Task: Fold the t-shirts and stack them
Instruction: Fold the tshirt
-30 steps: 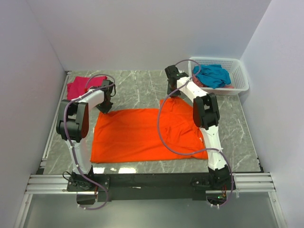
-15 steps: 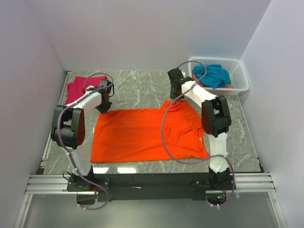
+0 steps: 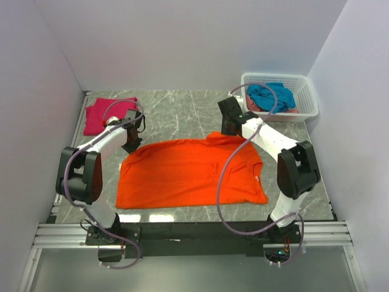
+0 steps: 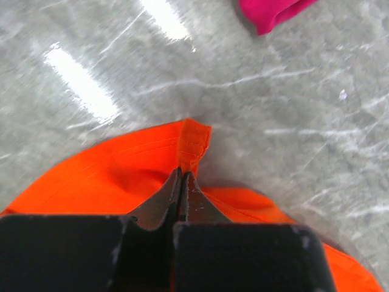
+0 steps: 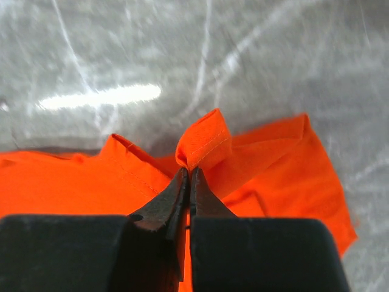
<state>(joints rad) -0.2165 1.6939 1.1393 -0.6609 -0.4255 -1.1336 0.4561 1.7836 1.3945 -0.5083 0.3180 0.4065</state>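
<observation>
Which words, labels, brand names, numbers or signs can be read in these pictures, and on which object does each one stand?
None: no text shows in any view.
The orange t-shirt, magenta t-shirt, teal t-shirt, white basket and marble table carry no visible print or label.

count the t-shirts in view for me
3. The orange t-shirt lies spread mid-table, the pink t-shirt folded at the far left corner, the teal t-shirt in the white basket; more may be hidden under it.
</observation>
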